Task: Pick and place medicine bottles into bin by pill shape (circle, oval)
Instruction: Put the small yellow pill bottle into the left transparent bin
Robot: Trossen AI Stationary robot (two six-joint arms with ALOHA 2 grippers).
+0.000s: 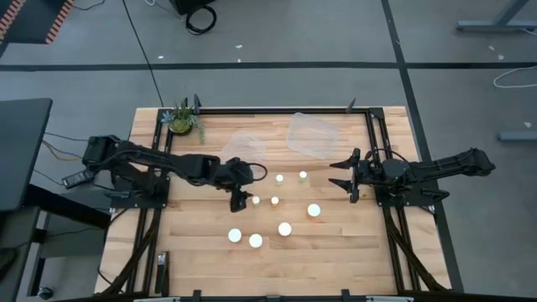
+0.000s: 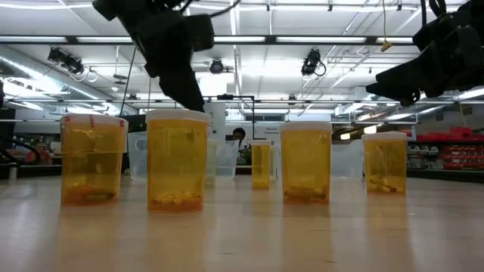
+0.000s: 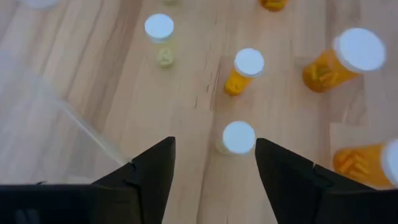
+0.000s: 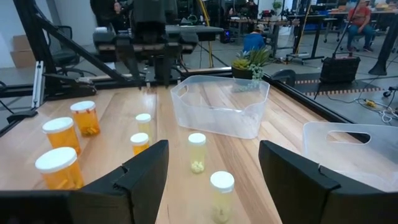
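Eight medicine bottles (image 1: 284, 228) are standing upright on the tabletop (image 1: 193, 252), each with its long side going straight up and its white cap pointing at the ceiling. They are sitting spread out in the middle of the tabletop, between the two arms. Some are amber (two in the right wrist view are looking pale and see-through).

The left hand (image 1: 239, 200) is hanging just above the small bottle (image 3: 238, 137) closest to it. Its two fingers are standing wide apart, one on each side of that white cap, and they are holding nothing.

The right hand (image 1: 342, 174) is waiting over the right side of the tabletop, fingers wide apart and holding nothing.

Two clear bins (image 1: 312, 134) are sitting at the far side, near a small green plant (image 1: 181, 118).
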